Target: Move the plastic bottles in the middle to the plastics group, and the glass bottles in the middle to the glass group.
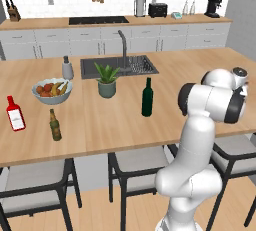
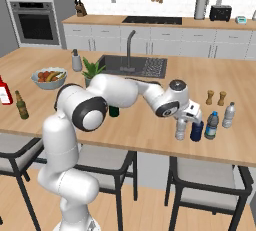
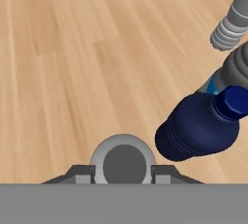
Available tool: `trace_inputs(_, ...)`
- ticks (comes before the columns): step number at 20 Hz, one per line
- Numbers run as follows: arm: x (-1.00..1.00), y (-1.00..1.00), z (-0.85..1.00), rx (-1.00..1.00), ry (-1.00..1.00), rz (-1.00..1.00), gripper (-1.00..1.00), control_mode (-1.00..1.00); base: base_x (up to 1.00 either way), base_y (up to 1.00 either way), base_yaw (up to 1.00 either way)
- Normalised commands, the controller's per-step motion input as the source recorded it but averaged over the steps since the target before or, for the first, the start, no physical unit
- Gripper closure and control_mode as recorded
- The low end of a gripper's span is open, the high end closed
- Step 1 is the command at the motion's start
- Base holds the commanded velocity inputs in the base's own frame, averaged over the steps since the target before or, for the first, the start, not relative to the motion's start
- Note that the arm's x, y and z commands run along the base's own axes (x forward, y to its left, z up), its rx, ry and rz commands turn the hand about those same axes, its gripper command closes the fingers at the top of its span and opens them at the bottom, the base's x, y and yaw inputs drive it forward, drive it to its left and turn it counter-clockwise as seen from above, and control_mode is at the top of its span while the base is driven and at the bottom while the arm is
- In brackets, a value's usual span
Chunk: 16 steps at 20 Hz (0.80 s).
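Kitchen island worktop (image 2: 150, 130), wood top, sink behind. My gripper (image 2: 186, 124) was at the right end of it, directly above the clear greyish bottle (image 2: 180, 129); in the hand view its cap (image 3: 123, 159) sat between my two fingertips (image 3: 167, 173). Jaws stood either side of the cap, apparently apart from it; whether they had closed on it I couldn't tell.

Dark blue squat bottle (image 2: 196, 130) stood just beside the greyish one, and the blue-capped water bottle (image 2: 212, 126) was next to that, with another clear bottle (image 2: 229, 115) and two wooden shakers (image 2: 216, 97) further back. So both plastics looked already in the plastics group.

Judgement: I was at the drop-off of the second plastic bottle. Next move calls for a straight lift clear without clipping the blue one, which sat very close.

Tall green wine bottle (image 1: 147, 98) was still mid-worktop near the potted plant (image 1: 106, 80). It needs taking to the glass group at the left end: red flask (image 1: 15, 114) and olive-brown bottle (image 1: 55, 125).
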Motion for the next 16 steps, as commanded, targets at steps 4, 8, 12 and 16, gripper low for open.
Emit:
trace_inputs(4, 0.01, 0.0, -0.27, 0.0, -0.04, 0.0, 1.0, -1.0, 0.0, 0.0, 0.0)
trace_inputs(8, 0.0, 0.0, -0.04, 0.0, 0.0, 0.0, 1.0, -1.0, 0.0, 0.0, 0.0)
trace_inputs(12, 0.0, 0.0, 0.0, 0.0, 0.0, 0.0, -1.0, -1.0, 0.0, 0.0, 0.0)
trace_inputs(16, 0.0, 0.0, 0.0, 0.0, 0.0, 0.0, -1.0, -1.0, 0.0, 0.0, 0.0)
